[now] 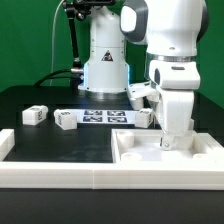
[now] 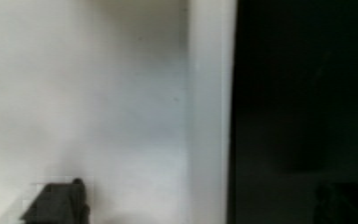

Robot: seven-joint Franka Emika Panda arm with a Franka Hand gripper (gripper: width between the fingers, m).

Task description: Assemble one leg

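Note:
Three small white legs with black-and-white tags lie on the black table in the exterior view: one (image 1: 33,115) at the left, one (image 1: 66,120) beside it, one (image 1: 143,118) just left of my hand. My gripper (image 1: 172,143) points straight down with its tips at the far part of the large flat white recessed panel (image 1: 140,152). In the wrist view the gripper (image 2: 199,205) is open and holds nothing. Its dark fingertips (image 2: 55,201) stand far apart. Blurred white panel surface (image 2: 105,100) fills one side and black table the other.
The marker board (image 1: 100,116) lies flat in front of the robot base (image 1: 105,70). A white U-shaped wall (image 1: 70,178) runs along the front edge and up the exterior view's left side.

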